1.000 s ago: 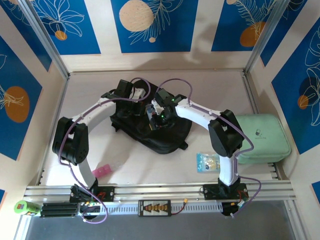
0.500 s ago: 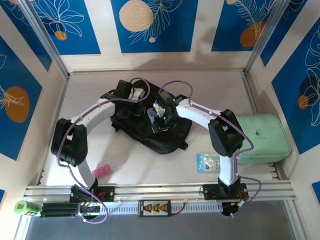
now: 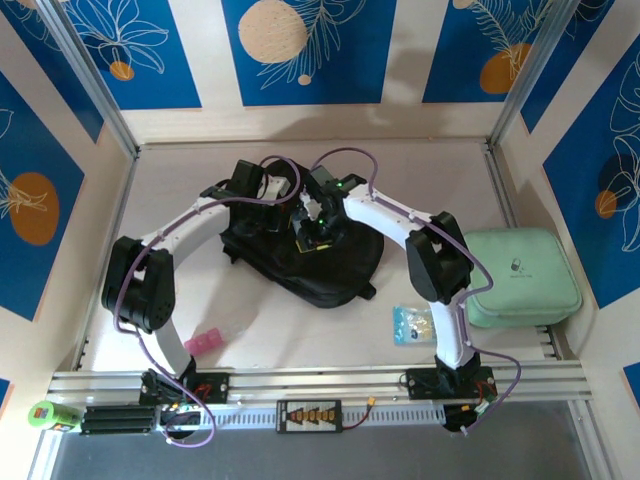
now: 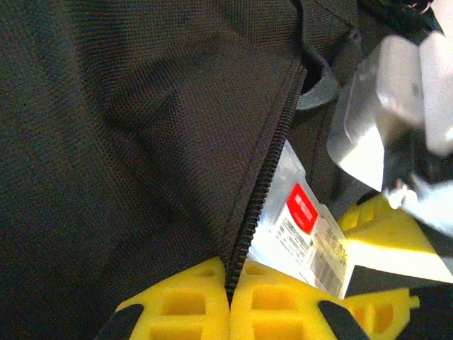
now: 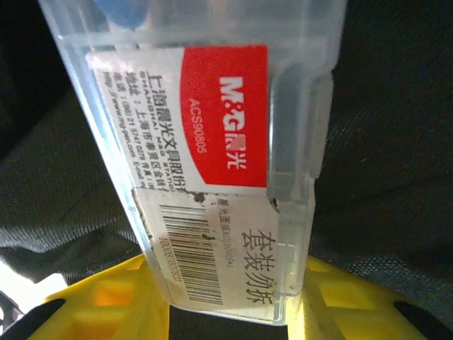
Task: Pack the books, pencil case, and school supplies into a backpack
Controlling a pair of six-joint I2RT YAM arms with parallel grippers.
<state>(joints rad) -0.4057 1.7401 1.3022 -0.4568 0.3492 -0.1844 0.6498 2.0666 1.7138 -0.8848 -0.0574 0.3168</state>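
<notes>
Plastic box (image 5: 212,142) pinched in right gripper (image 5: 226,304) at backpack (image 3: 330,275) mouth. Left gripper (image 4: 230,308) clamps the zip edge (image 4: 262,184). Green case (image 3: 522,278) not yet in.

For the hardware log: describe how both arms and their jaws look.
The left arm and right arm match: white tubular links, bulky black joint housings, and a purple cable looping along each. The right arm carries a small green light near its wrist. The jaws are bright yellow moulded plastic with square recessed pockets.
</notes>
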